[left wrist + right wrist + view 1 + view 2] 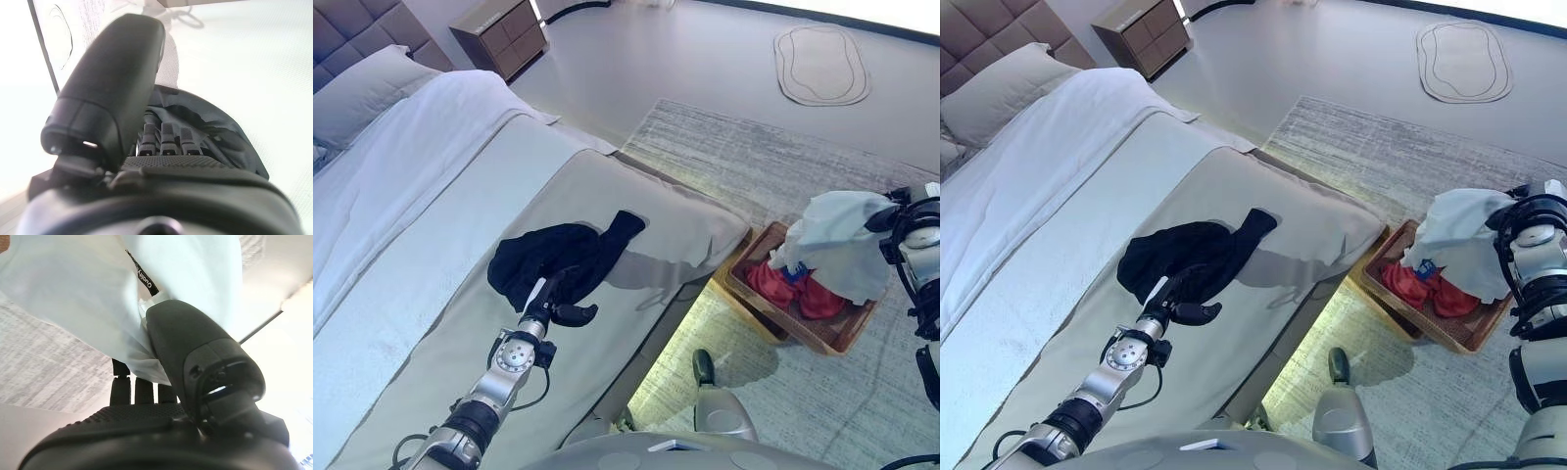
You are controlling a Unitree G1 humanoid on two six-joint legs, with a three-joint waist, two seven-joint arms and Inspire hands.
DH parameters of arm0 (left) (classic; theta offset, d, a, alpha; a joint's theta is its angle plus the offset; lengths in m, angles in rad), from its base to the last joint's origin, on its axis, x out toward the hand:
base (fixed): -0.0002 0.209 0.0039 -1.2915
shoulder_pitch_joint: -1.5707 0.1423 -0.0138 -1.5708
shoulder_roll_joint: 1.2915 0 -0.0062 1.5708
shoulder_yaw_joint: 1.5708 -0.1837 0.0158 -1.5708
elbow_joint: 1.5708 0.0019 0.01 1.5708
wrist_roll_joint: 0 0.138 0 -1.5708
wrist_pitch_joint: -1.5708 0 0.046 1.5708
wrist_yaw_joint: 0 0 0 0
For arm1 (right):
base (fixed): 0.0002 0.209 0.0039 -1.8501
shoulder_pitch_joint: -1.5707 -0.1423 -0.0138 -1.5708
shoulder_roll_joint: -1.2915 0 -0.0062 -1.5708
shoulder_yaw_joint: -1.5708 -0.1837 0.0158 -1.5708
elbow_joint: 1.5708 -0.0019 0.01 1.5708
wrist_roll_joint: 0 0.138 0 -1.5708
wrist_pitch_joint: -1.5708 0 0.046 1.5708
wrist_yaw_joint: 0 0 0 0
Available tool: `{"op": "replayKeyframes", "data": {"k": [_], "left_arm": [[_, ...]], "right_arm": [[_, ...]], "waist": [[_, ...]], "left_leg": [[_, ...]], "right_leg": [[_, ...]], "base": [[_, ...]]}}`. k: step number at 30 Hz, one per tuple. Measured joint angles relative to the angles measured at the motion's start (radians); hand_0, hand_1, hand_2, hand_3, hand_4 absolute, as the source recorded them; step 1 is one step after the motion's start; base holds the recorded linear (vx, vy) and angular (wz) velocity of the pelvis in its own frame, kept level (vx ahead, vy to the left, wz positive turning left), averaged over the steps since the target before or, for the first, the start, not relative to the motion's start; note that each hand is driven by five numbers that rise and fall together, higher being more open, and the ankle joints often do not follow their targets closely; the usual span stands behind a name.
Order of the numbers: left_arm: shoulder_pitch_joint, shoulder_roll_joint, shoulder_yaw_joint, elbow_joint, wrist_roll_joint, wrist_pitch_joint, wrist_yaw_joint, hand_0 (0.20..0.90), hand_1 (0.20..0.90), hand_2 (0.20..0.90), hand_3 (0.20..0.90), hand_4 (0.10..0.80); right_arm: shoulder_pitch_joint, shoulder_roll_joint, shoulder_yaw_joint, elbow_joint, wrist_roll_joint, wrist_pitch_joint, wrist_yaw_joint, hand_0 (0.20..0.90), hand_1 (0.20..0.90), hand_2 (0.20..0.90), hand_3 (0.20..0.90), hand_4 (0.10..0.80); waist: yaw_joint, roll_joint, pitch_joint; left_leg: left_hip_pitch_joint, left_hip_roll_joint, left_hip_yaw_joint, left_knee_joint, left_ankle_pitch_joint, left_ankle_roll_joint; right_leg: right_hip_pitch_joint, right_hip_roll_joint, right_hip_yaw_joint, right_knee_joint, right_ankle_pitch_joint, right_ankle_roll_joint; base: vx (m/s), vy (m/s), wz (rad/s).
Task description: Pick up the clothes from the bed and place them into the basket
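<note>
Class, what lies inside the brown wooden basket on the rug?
The brown wooden basket holds red clothes with a blue patch. The pale garment, pinched by the right hand, hangs above and covers the rest.

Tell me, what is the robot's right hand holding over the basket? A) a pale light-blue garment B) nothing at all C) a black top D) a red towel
A: the right hand pinches a pale light-blue garment that hangs over the basket, while the black garment lies on the bed at the left hand.
</note>
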Motion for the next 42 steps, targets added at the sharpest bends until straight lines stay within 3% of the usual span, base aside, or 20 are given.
{"op": "replayKeyframes", "data": {"k": [1, 24, 29, 32, 36, 42], "left_arm": [[-0.004, 0.000, 0.000, 0.000, 0.000, 0.000, 0.000, 0.900, 0.900, 0.900, 0.900, 0.800], [-0.012, 0.000, -0.001, 0.000, -0.002, 0.000, -0.007, 0.900, 0.900, 0.900, 0.900, 0.800], [-0.013, 0.000, 0.000, 0.000, -0.002, 0.000, -0.004, 0.900, 0.900, 0.900, 0.900, 0.800], [-0.014, -0.003, 0.001, 0.000, -0.002, 0.001, 0.005, 0.900, 0.900, 0.900, 0.900, 0.800], [-0.013, -0.022, 0.004, -0.001, -0.002, 0.000, 0.037, 0.900, 0.900, 0.900, 0.900, 0.800], [0.005, -0.023, 0.038, 0.002, -0.002, 0.000, 0.066, 0.900, 0.900, 0.900, 0.900, 0.800]], "right_arm": [[0.000, 0.000, 0.000, 0.012, -0.011, -0.006, 0.000, 0.900, 0.900, 0.900, 0.900, 0.800], [0.000, 0.000, -0.069, 0.058, -0.055, -0.044, -0.003, 0.900, 0.900, 0.900, 0.900, 0.800], [-0.001, 0.000, -0.066, -0.002, -0.055, -0.052, -0.003, 0.900, 0.900, 0.900, 0.900, 0.800], [-0.001, 0.001, -0.009, -0.101, -0.065, -0.061, -0.021, 0.900, 0.900, 0.900, 0.900, 0.800], [-0.016, 0.016, 0.054, -0.208, -0.109, -0.118, -0.047, 0.900, 0.900, 0.900, 0.900, 0.800], [-0.054, 0.135, 0.107, -0.212, -0.135, -0.138, -0.049, 0.900, 0.900, 0.900, 0.900, 0.800]], "waist": [[0.000, 0.001, 0.004], [0.011, 0.016, 0.019], [0.012, 0.015, 0.020], [0.017, 0.012, 0.022], [0.058, 0.010, 0.022], [0.133, -0.012, 0.019]], "left_leg": [[0.000, 0.000, 0.000, 0.000, 0.000, 0.000], [0.005, -0.001, -0.016, 0.000, 0.000, 0.000], [0.007, -0.001, -0.020, 0.000, 0.000, 0.000], [0.017, 0.001, -0.037, -0.001, 0.001, -0.001], [0.011, -0.001, -0.056, -0.001, 0.002, -0.003], [-0.012, -0.002, -0.111, 0.000, 0.015, -0.002]], "right_leg": [[0.000, 0.000, 0.000, 0.000, 0.000, 0.000], [0.014, -0.004, -0.013, 0.000, 0.000, 0.000], [0.018, -0.004, -0.018, 0.000, 0.001, -0.002], [0.036, -0.005, -0.034, 0.004, 0.003, -0.005], [0.045, -0.013, -0.058, 0.001, -0.001, 0.000], [0.051, -0.021, -0.107, 0.005, 0.001, -0.003]], "base": [[0.000, 0.000, 0.00], [-0.014, 0.002, 0.01], [-0.002, -0.001, 0.01], [-0.017, 0.005, 0.12], [-0.019, 0.015, 0.17], [0.011, 0.006, 0.27]]}}
